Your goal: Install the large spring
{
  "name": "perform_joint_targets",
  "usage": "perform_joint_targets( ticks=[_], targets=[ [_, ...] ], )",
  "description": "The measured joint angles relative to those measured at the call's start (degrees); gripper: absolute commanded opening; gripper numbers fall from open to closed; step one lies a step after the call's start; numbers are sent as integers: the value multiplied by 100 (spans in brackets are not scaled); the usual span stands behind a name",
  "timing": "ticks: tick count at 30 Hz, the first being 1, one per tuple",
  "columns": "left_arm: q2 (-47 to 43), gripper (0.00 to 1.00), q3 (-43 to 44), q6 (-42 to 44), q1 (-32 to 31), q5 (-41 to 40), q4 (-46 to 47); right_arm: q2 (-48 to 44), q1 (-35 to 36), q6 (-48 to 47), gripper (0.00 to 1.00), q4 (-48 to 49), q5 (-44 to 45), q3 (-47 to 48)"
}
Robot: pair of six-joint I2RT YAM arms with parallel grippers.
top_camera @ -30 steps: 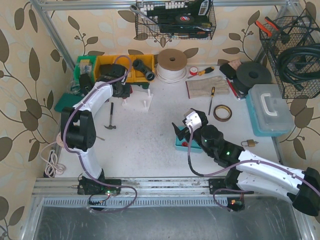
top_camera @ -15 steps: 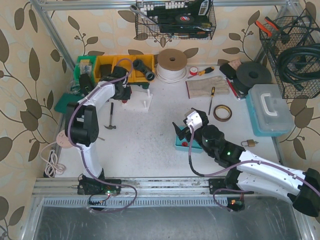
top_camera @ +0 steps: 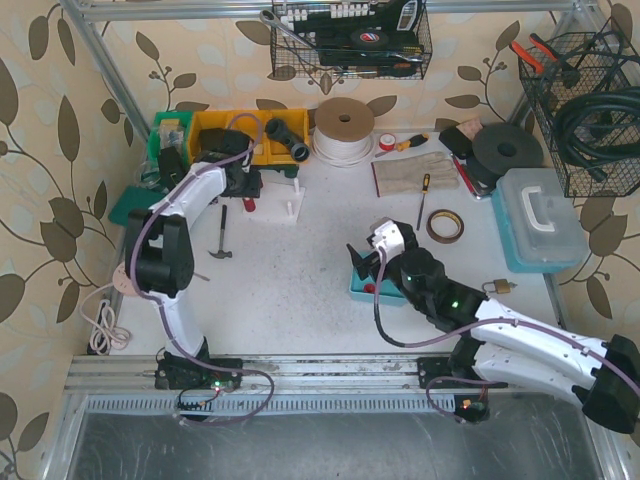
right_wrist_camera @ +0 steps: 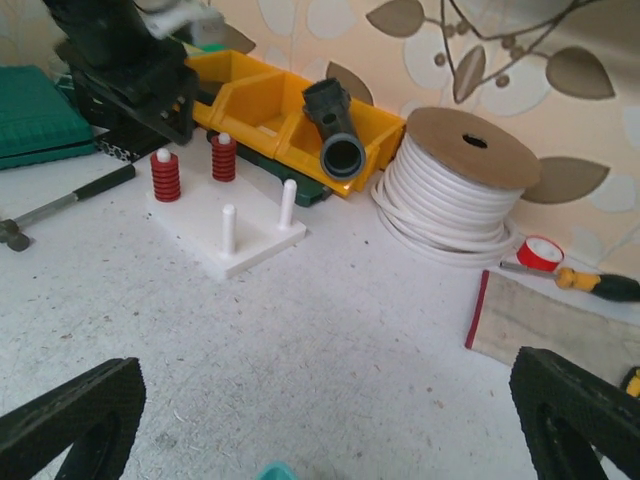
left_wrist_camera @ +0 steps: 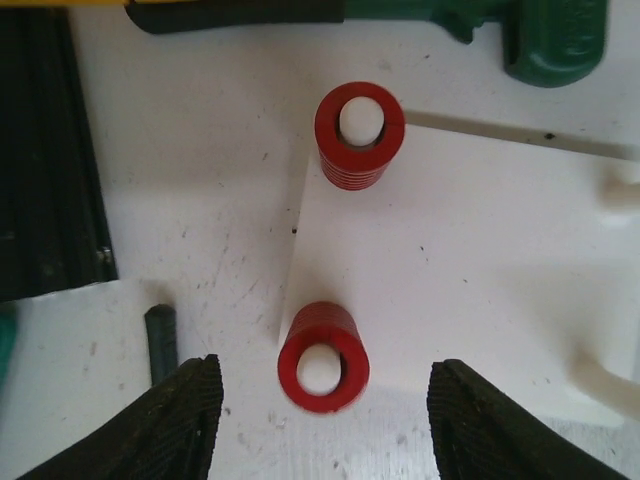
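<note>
L gripper (left_wrist_camera: 332, 412) agape, pointing down over large spring (left_wrist_camera: 323, 345) – R gripper (right_wrist_camera: 325, 420) spread wide.

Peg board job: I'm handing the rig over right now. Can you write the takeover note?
Left hand: open, fingers either side of the near red spring, not touching it.
Right hand: open, empty, by the teal tray.
Things: the near red spring and the far spring each sit on a peg of the white board; two bare pegs remain.
Done: the near spring, apparently the large one, is on its peg.
Left: probably just lift the left hand clear and check that the spring is fully down.
</note>
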Motion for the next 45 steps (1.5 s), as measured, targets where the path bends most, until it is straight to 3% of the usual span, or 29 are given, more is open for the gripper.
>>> perform_joint_targets(
  ticks=[7,12,15,21,26,33,40,45],
  targets=[
    [-1469,73,-981,-223,0,258,415,341,-223,1270,95,-1445,105,726],
    [-2997,74,-2376,-581,-24,710,1169,822,-297,2184,72,-2883,-20,1523],
    [-3731,74,-3115,-748,-107,863,1589,1086,-404,2238,70,-3713,-306,1779],
    [-4638,74,-4415,-949,-356,935,2391,1261,-516,1414,60,-4725,-546,2122],
    [-4957,74,-5163,-1008,-442,887,2872,1287,-651,245,55,-4972,-697,2299],
    [-4964,74,-5320,-1008,-562,868,3257,2452,-1373,-1300,42,-5388,-1047,2752],
    [-5233,74,-5458,-1008,-841,743,3442,2927,-1440,-2103,24,-5862,-1628,2763],
    [-5353,74,-5464,-1010,-844,704,3491,3265,-1440,-2275,22,-5836,-1655,2763]
  ],
)
